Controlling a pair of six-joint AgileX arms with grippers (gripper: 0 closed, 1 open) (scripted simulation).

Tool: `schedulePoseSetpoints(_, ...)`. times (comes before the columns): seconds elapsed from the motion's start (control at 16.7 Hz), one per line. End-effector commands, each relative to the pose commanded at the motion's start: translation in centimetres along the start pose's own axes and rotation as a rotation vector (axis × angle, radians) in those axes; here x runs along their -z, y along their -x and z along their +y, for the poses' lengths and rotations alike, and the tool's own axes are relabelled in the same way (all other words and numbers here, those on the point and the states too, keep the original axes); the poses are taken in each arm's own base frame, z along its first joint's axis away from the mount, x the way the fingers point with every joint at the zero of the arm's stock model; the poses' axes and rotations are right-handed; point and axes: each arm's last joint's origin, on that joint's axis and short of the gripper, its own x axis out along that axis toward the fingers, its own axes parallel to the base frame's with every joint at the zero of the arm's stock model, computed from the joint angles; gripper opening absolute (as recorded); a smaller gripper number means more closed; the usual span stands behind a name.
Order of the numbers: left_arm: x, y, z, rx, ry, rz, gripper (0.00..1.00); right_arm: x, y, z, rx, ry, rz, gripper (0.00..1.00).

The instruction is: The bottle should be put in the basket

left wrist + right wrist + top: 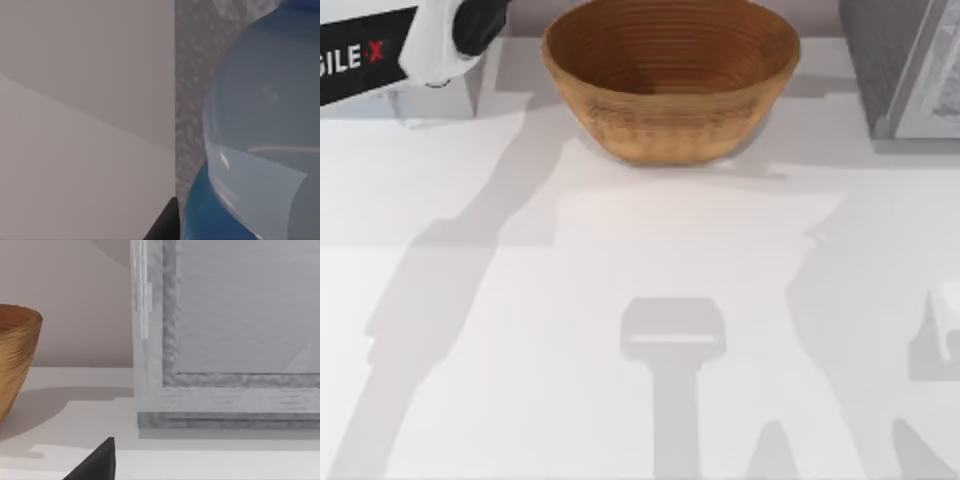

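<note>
The light brown wicker basket (670, 75) stands at the back middle of the table, with ribbed rings inside; its side (15, 360) also shows in the right wrist view. The bottle (260, 135), clear with a blue lower body, looms very close in the left wrist view. My left gripper (220, 232) is shut on it, and one dark fingertip (164, 226) shows beside it. My left arm (440, 40) is raised at the back left, left of the basket. My right arm (947, 325) stays parked at the table's right edge.
A grey speckled block (905, 70) stands at the back right, close in the right wrist view (225, 340). The white table (570, 300) carries arm shadows in front of the basket.
</note>
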Motion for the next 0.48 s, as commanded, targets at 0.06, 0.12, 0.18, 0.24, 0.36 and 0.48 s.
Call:
schedulePoseSetpoints(0.06, 0.5, -0.8, 0.0, 0.001, 0.001, 0.001, 0.0, 0.0, 0.0, 0.0, 0.0, 0.0, 0.0, 1.0)
schedulePoseSetpoints(0.12, 1.1, -1.6, 0.0, 0.0, 0.002, 0.003, 0.0, 0.0, 0.0, 0.0, 0.0, 0.0, 0.0, 1.0)
schedulePoseSetpoints(0.18, 1.6, -2.3, 0.0, -0.001, 0.003, 0.004, 0.0, 0.0, 0.0, 0.0, 0.0, 0.0, 0.0, 1.0)
schedulePoseSetpoints(0.24, 2.1, -3.0, 0.0, -0.002, 0.004, 0.005, 0.0, 0.0, 0.0, 0.0, 0.0, 0.0, 0.0, 1.0)
schedulePoseSetpoints(0.36, 2.8, -3.8, 0.0, -0.006, 0.005, 0.005, 0.0, 0.0, 0.0, 0.0, 0.0, 0.0, 0.0, 1.0)
schedulePoseSetpoints(0.48, 2.8, -3.9, 0.0, -0.007, 0.005, 0.005, 0.0, 0.0, 0.0, 0.0, 0.0, 0.0, 0.0, 1.0)
